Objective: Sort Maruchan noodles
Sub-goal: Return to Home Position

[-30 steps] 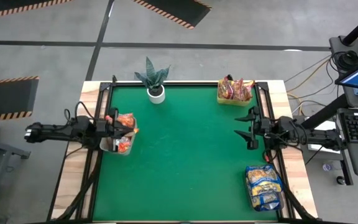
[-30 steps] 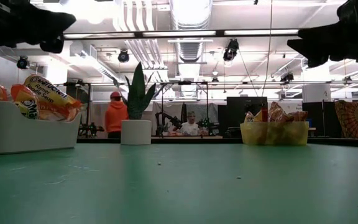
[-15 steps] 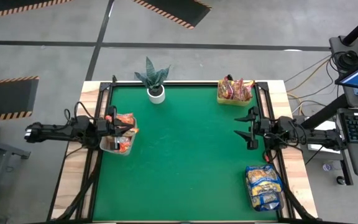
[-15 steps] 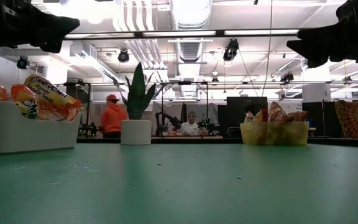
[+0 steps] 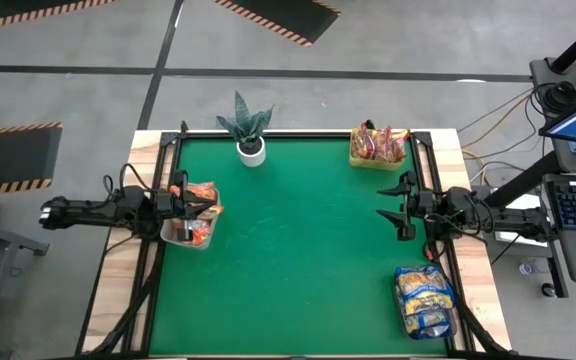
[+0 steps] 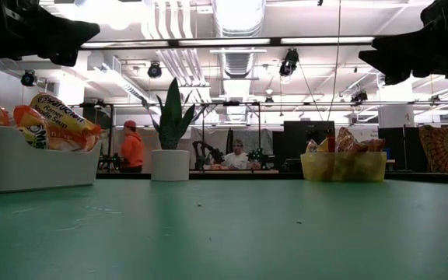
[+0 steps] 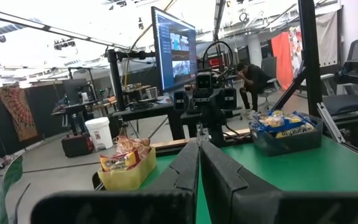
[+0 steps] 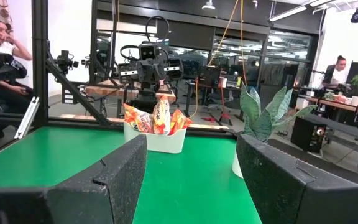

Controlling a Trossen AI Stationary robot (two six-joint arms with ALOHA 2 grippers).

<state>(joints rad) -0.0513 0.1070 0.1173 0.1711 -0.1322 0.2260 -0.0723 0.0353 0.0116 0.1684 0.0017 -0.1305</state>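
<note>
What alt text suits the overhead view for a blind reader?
A green table holds orange noodle packs in a white bin by the left gripper, red packs far right, yellow-blue packs near right. The right gripper is open; a potted plant stands far left.

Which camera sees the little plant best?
The low view: the plant stands side-on, with leaves and pot whole. The high view shows the plant small, from above. In the right wrist view the plant shows its leaves, but its pot is mostly hidden. The left wrist view shows only some leaves, at its edge.
</note>
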